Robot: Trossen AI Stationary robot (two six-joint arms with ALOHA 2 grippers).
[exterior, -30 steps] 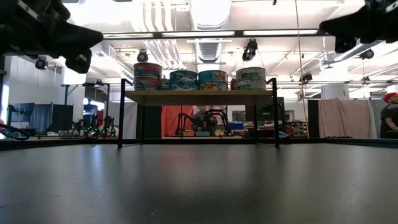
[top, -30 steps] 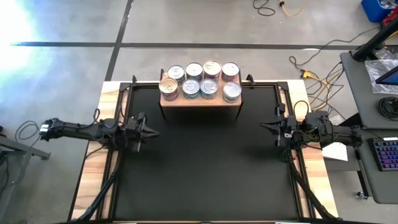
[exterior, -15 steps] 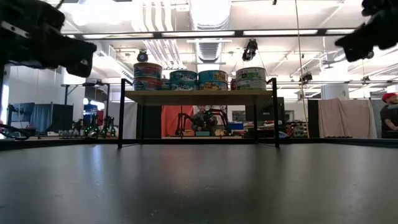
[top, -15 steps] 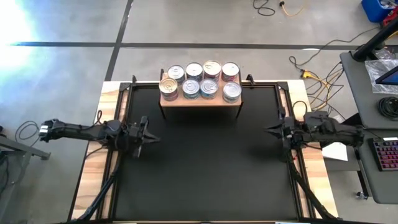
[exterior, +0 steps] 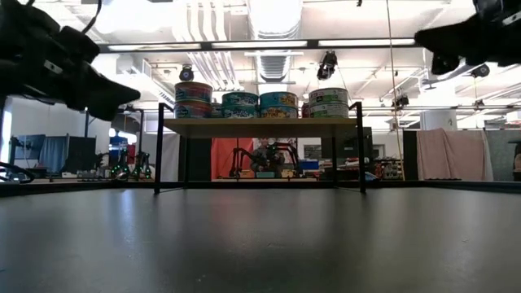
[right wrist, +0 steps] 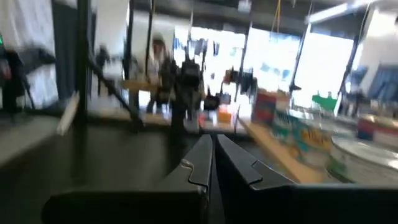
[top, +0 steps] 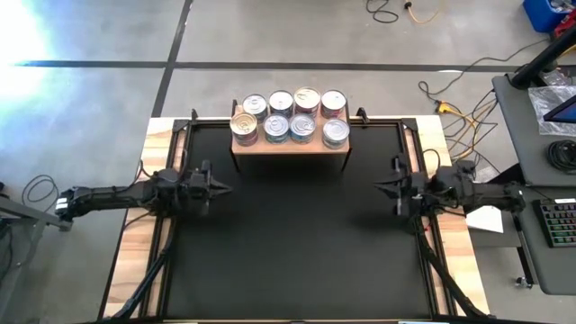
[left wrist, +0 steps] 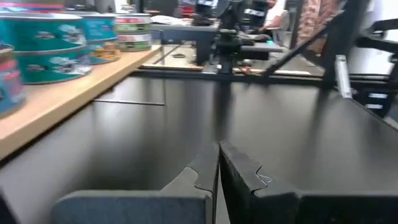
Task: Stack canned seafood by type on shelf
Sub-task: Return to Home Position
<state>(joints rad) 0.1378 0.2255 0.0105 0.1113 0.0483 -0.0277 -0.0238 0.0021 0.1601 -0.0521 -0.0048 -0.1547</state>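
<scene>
The shelf [top: 290,145] stands at the far middle of the table [top: 135,261], on the far edge of the black mat [top: 297,243]. Its long axis runs across the table from the left arm's side to the right arm's side. The cans [top: 291,115] sit upright on it, lids up. From above they show as two rows of four, with a gold lid [top: 243,123] at the left end of the near row and silver lids on most of the others. In the low view the cans stand two high along the near edge of the board.

The left arm [top: 135,192] reaches in over the left edge of the mat. The left jaws are closed on nothing and point across the mat toward the right arm. The right arm [top: 468,189] mirrors it at the right edge. The right jaws are closed and empty too, and point back at the left ones.

Both pairs of jaws hang above the mat. They are well apart from the shelf, nearer than it and off to either side. The left wrist view catches teal-labelled cans [left wrist: 43,43] on the shelf off to one side.
</scene>
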